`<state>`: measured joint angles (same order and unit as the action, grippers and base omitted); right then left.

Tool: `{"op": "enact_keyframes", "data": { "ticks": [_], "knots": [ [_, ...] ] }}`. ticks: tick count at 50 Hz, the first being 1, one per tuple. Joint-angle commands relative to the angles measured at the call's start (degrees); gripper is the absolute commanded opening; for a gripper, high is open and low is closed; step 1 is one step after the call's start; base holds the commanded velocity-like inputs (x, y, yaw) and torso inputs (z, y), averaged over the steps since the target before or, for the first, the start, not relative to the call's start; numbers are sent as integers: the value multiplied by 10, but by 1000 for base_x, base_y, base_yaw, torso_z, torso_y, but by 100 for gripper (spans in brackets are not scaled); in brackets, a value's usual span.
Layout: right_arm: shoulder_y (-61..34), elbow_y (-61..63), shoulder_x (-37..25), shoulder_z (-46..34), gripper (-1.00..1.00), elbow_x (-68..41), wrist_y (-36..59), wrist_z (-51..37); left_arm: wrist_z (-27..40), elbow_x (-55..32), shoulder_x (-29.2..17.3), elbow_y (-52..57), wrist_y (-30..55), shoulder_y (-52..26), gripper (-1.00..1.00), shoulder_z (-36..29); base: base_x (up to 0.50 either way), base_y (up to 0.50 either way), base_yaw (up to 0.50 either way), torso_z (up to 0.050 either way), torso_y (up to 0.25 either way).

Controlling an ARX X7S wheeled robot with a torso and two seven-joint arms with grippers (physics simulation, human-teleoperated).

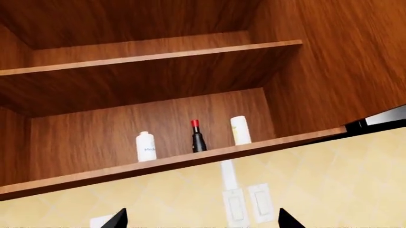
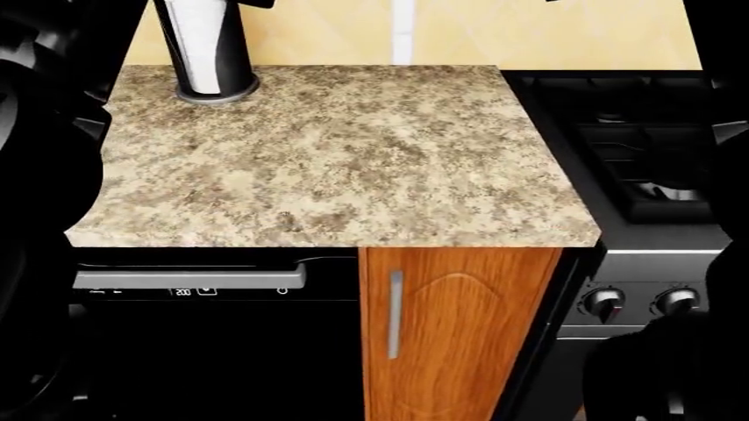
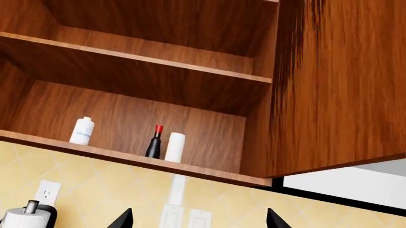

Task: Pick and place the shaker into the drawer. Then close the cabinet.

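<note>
Both arms pointing up at open wall cabinet [image 3: 190, 95]; left gripper [image 1: 201, 222] and right gripper [image 3: 198, 219] showing spread fingertips, released, grasping nothing. Likely shaker, white cylinder [image 1: 240, 130], standing on lower shelf [image 1: 190, 161] right of red-capped dark bottle [image 1: 198, 137]. Drawer not showing. Advice: approach level, avoid knocking bottle

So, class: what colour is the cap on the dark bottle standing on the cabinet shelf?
Red. The dark bottle's cap shows best in the left wrist view.

Left hand [image 1: 201, 222] raised, fingers spread; right hand [image 3: 198, 219] likewise.
</note>
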<state>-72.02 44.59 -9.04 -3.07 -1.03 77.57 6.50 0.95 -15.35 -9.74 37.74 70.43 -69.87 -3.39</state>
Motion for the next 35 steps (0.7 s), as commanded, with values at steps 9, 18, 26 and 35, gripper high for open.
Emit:
{"op": "enact_keyframes", "data": {
  "ticks": [9,18,26,35],
  "knots": [
    [-4,-7,-1,2,100,-5,-3,-5,2,-7,-7,-12,0,-9,100,-1,0,76,0,0,0],
    [0,-9,-2,1,100,-7,-5,-8,2,-10,-10,-14,-5,-2,100,-1,0,0,0,0,0],
    [0,-12,-2,-1,100,-8,-6,-11,4,-13,-13,-15,-4,-4,100,-2,99,38,0,0,0],
    [-1,-10,-2,2,100,-12,-3,-11,5,-16,-15,-15,-2,-4,100,-1,208,69,0,0,0]
  ]
}}
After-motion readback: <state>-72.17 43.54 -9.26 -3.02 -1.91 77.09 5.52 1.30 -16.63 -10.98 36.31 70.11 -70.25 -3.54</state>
